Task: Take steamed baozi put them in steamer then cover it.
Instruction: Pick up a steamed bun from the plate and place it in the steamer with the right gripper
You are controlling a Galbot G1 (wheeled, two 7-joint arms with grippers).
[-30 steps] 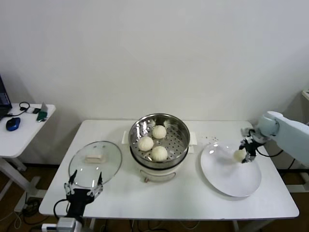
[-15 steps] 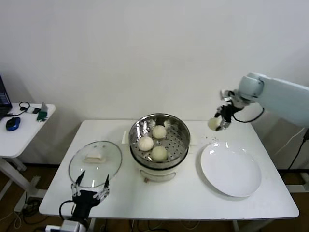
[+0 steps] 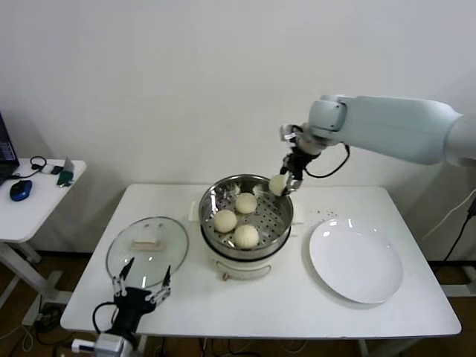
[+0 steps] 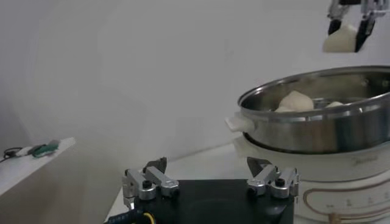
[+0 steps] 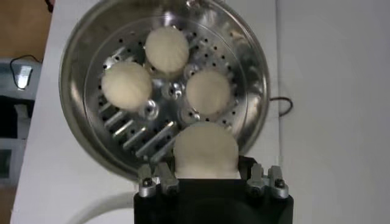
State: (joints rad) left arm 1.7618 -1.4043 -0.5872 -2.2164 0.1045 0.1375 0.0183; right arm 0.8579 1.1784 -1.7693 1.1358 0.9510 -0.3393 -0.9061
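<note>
Where a white wall point(image 3: 186, 82) rises, white table point(image 3: 297, 297), side desk point(image 3: 30, 204).

A white table point(image 3: 297, 312) stands against a plain pale wall point(image 3: 186, 82); a flat round white plate point(image 3: 355, 260) lies on it toward the right edge, nothing on it; a few small dark specks point(image 3: 326, 214) dot the tabletop just beyond the plate, near the back edge. Left of the table, well apart from it, stands a smaller white side table point(image 3: 30, 204); on it lie a blue computer mouse point(image 3: 20, 190) near its left part, a dark coiled cable point(image 3: 36, 164) behind the mouse, and a small green object point(image 3: 64, 178) near its right corner; the edge of a dark screen point(image 3: 4, 152) shows at the far left.
</note>
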